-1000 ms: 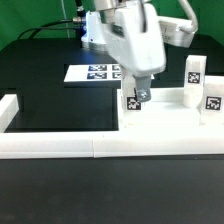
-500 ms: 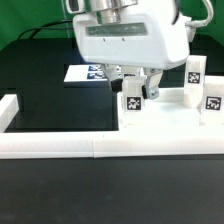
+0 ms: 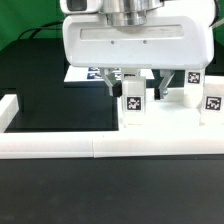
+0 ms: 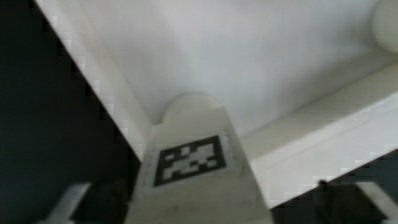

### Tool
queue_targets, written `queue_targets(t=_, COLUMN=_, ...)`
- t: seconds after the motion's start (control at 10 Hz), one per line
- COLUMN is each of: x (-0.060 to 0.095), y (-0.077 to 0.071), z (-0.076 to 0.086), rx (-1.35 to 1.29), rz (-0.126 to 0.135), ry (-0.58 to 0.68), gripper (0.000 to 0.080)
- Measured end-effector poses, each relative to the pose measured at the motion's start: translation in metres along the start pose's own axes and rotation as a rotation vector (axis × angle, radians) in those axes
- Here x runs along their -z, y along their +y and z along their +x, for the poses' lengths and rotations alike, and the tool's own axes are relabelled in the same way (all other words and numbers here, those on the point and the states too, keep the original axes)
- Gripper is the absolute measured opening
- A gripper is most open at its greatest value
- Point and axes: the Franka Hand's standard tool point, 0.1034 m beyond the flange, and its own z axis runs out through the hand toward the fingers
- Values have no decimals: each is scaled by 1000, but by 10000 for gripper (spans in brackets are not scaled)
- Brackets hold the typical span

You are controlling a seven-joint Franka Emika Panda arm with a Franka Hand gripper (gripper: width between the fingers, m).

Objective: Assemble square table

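Gripper (image 3: 139,80) jaws straddled one upright leg block (image 3: 133,103), not visibly clamped; whether they pinched it could not be told. Its black-and-white tag (image 4: 192,160) carried no readable writing. Its long axis stood vertical on the white slab (image 3: 170,118) on the counter (image 3: 60,100).

White tagged leg block (image 3: 132,99) stands upright on the white slab (image 3: 170,118).

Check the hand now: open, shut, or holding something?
Hand: fingers either side of a tagged leg block; whether it grips the block cannot be told.
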Motion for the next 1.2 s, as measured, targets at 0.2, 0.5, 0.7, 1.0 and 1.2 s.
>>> queue_targets(t=0.2, x=0, y=0, z=0, rx=-143, rz=1, ry=-1, gripper=291)
queue_targets(t=0.5, x=3, y=-3, z=1, rx=-730, rz=-21, ry=-30, gripper=293)
queue_targets(t=0.7, x=-2, y=-8, z=-1, rx=-1255, rz=29, ry=-52, gripper=293)
queue_targets(t=1.0, x=-3, y=-7, z=0, rx=-1399, rz=58, ry=-61, gripper=293)
queue_targets(t=1.2, x=-4, y=-6, z=-3, rx=-1064, rz=58, ry=-52, gripper=546)
